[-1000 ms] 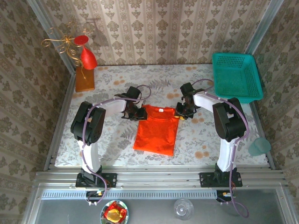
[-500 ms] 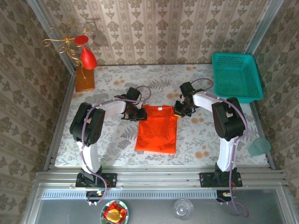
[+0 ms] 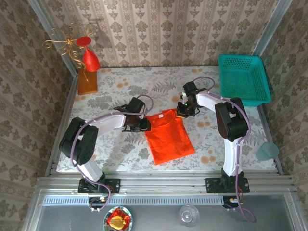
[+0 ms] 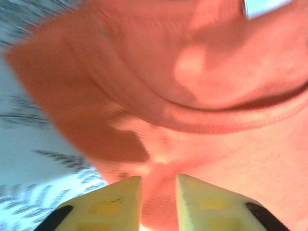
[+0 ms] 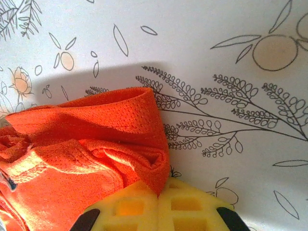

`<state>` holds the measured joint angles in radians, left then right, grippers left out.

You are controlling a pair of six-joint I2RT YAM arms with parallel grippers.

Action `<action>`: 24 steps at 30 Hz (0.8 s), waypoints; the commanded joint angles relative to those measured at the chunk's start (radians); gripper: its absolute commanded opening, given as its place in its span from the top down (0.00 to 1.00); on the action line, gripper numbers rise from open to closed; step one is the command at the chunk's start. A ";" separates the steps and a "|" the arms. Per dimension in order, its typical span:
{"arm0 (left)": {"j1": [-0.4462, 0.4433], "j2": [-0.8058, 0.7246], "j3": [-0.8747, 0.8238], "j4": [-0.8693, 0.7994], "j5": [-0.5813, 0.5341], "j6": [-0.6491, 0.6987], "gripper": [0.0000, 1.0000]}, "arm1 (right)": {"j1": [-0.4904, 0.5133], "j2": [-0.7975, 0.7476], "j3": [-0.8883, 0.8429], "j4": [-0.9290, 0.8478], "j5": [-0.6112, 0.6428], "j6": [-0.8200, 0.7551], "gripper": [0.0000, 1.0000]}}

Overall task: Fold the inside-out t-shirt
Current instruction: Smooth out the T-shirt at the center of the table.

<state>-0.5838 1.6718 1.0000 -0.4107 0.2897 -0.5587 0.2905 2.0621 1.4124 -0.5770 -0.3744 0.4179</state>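
The inside-out t-shirt lies folded into a narrow orange-red panel mid-table, skewed so its hem points to the near right. My left gripper sits at its left shoulder. In the left wrist view a ridge of the shirt fills the narrow gap between the yellow fingers of that gripper, which is partly open. My right gripper is at the right shoulder. In the right wrist view its pads meet, pinching a folded corner of the shirt just above the patterned cloth.
A teal basket stands at the back right. A red cone ornament with gold wire on an orange block stands at the back left. A pale cup sits off the table's right edge. The table cloth is floral.
The right gripper has shut on the shirt's corner. The left gripper has drawn its shoulder toward the near side, and the shirt has swung so its hem sits further right.
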 commanded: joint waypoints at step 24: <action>0.116 0.089 -0.003 0.098 0.077 -0.146 0.69 | 0.003 -0.027 -0.033 -0.062 0.001 0.008 0.94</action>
<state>-0.4706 1.7607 0.9794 -0.2779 0.3920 -0.7010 0.2905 2.0583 1.4052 -0.5827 -0.3748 0.4213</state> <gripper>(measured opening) 0.304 0.061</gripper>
